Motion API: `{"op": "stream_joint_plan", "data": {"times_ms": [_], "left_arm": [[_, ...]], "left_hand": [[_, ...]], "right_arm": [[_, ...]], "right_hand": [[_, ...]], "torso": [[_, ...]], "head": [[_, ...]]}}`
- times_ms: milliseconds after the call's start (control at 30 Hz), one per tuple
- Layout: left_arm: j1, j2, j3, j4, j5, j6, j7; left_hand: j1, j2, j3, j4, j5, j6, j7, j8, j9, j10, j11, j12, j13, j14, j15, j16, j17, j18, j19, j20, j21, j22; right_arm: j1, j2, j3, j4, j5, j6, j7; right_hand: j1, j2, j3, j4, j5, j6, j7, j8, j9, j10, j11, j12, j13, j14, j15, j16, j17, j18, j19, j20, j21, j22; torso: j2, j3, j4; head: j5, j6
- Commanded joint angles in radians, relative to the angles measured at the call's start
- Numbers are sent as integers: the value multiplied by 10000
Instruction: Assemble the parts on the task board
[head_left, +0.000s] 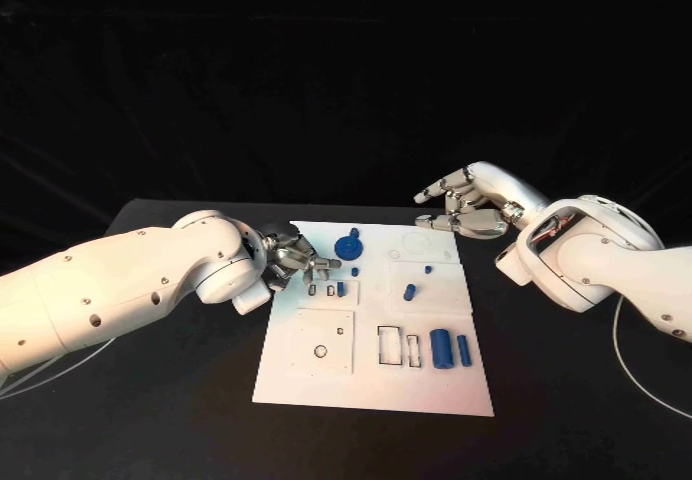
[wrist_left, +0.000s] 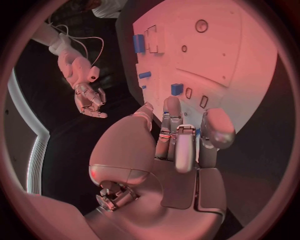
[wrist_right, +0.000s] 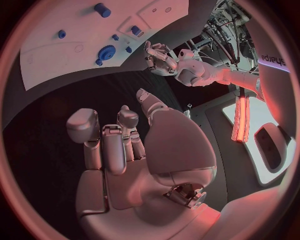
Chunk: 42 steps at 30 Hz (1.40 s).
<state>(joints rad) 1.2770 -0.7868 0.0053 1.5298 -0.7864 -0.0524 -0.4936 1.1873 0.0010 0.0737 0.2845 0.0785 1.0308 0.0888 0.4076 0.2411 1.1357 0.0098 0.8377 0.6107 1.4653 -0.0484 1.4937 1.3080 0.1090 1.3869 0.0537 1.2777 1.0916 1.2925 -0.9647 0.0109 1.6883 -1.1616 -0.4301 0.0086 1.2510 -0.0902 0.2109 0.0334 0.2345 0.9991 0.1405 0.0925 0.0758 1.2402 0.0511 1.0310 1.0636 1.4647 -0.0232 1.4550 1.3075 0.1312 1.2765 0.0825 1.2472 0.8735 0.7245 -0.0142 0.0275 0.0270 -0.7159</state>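
White task board (head_left: 310, 375) mid-frame, left hand (head_left: 293, 262) empty over its left edge, fingers loose, right hand (head_left: 464, 203) empty, fingers apart, upper right.

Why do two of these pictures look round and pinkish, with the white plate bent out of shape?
Both wrist views come through fisheye lenses: the task board has curved edges in the left wrist view and bows likewise in the right wrist view, under a reddish tint. The head view shows its edges straight, evenly lit against the black table.

Dim dark surround, bright white board, fisheye-bent wrist views
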Motion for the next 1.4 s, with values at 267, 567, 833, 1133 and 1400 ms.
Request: {"op": "stream_joint_plan", "data": {"times_ms": [267, 567, 833, 1133, 1400], "left_arm": [[144, 750, 1, -625, -2216, 1368, -1408], [206, 1427, -5, -1165, -2409, 1818, -1501], [210, 1834, -64, -1507, -3042, 2294, -1553], [209, 2030, -97, -1692, -3323, 2674, -1593], [206, 2191, -101, -1830, -3345, 2781, -1604]], "left_hand": [[-930, 296, -1379, 63, -333, -106, -372, 1227, 1098, 1303, -297, 2466, 2892, 1055, -307, 771, 2628, -365, 419, -233, 865, 1285], [-935, 507, -2027, 64, -310, -439, -434, 1778, 1767, 1416, -340, 2918, 3478, 1055, -357, 771, 2628, -448, 553, -279, 1155, 1751], [-879, 574, -2297, 63, -311, -583, -442, 1940, 2007, 1415, -345, 2989, 3584, 1055, -365, 771, 2628, -471, 592, -287, 1239, 1891], [-824, 631, -2392, 56, -310, -633, -446, 2006, 2108, 1423, -347, 3027, 3642, 1055, -367, 771, 2628, -480, 606, -288, 1271, 1943], [-812, 644, -2408, 56, -310, -638, -447, 2021, 2128, 1431, -348, 3041, 3661, 1055, -367, 771, 2628, -482, 611, -289, 1279, 1957]], "right_arm": [[70, -127, -8, -40, 668, 13, -226], [90, -130, -31, -93, 689, 79, -419], [94, -140, -55, -68, 687, 126, -491], [94, -148, -68, -71, 672, 193, -531], [94, -90, -77, -104, 669, 247, -532]], "right_hand": [[-145, -56, -147, 102, -32, 96, -28, 93, 14, 55, -8, 19, -58, 598, -20, -108, 484, -32, -50, -30, -103, -96], [-158, -53, -226, 167, -45, 97, -41, 111, 13, -199, -19, -391, -446, 599, -30, -114, 488, -38, -21, -41, -94, -71], [-125, -36, -276, 208, -35, 80, -49, 120, 9, -373, -28, -696, -729, 591, -39, -146, 450, -35, -18, -50, -111, -97], [-125, -36, -276, 208, -35, 80, -49, 120, 9, -373, -28, -696, -729, 591, -39, -146, 450, -35, -18, -50, -111, -97], [-109, -28, -292, 221, -21, 78, -51, 125, 8, -382, -31, -725, -756, 584, -42, -167, 420, -31, -24, -53, -124, -119]], "torso": [[-52, 89, -9], [-46, 62, -26], [-41, 57, -6], [-43, 58, -12], [-35, 62, -19]], "head": [[63, -63], [103, -153], [79, -190], [86, -250], [100, -281]]}}
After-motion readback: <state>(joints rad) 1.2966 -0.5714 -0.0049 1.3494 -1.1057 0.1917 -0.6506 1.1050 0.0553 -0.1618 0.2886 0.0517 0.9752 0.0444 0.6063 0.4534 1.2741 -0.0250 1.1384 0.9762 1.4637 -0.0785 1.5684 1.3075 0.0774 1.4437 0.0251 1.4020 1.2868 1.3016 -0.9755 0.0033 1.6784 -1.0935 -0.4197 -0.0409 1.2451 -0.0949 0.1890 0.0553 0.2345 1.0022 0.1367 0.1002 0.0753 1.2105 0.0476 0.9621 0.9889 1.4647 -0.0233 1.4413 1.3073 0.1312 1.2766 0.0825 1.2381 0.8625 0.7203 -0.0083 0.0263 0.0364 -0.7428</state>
